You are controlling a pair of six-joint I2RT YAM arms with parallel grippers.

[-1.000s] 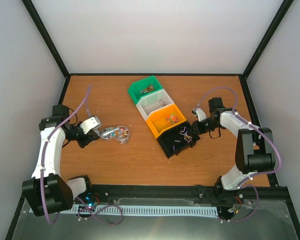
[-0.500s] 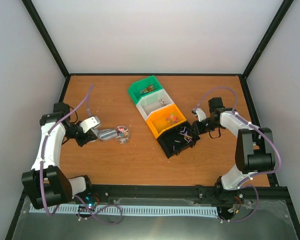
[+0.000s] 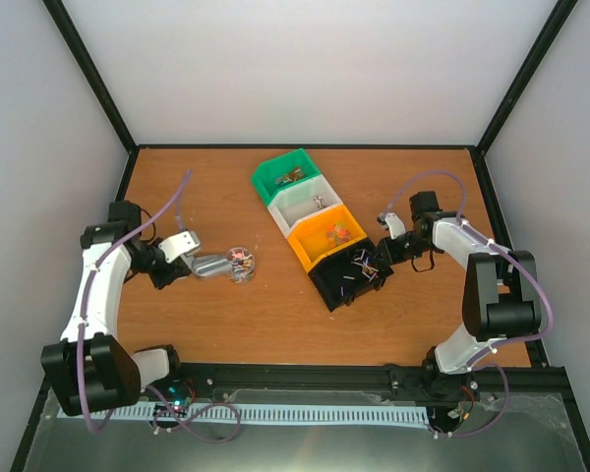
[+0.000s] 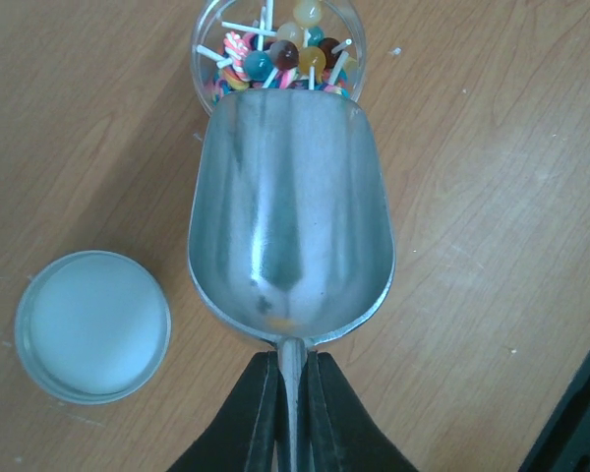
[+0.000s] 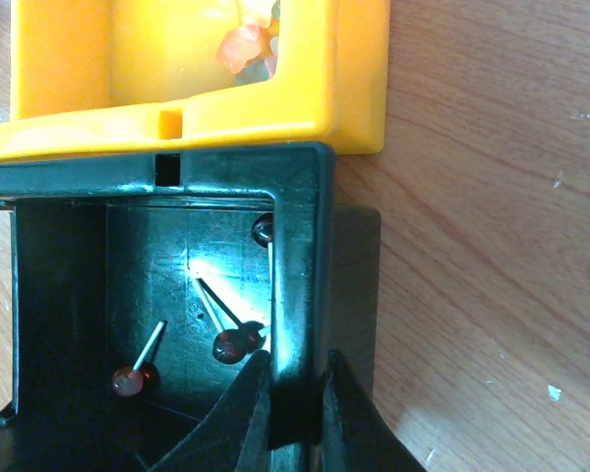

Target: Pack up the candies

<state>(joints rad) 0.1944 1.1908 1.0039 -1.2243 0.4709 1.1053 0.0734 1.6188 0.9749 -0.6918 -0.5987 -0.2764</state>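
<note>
Candies (image 4: pixel 275 59) sit in jar (image 4: pixel 199 49) at frame top; your L gripper (image 4: pixel 291 372) pinches scoop (image 4: pixel 290 216) handle tight, R gripper (image 5: pixel 295 382) pinches black bin (image 5: pixel 300 246) wall.

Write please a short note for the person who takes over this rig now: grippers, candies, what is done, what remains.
Left gripper: shut on the handle of the metal scoop, which looks empty, its tip at the clear jar.
Right gripper: shut on a wall of the black bin.
Candies: many in the jar, a few in the black bin and the orange bin. The lid lies beside the scoop.
Done: some candies tipped into the jar.
Left: probably closing the jar.
</note>
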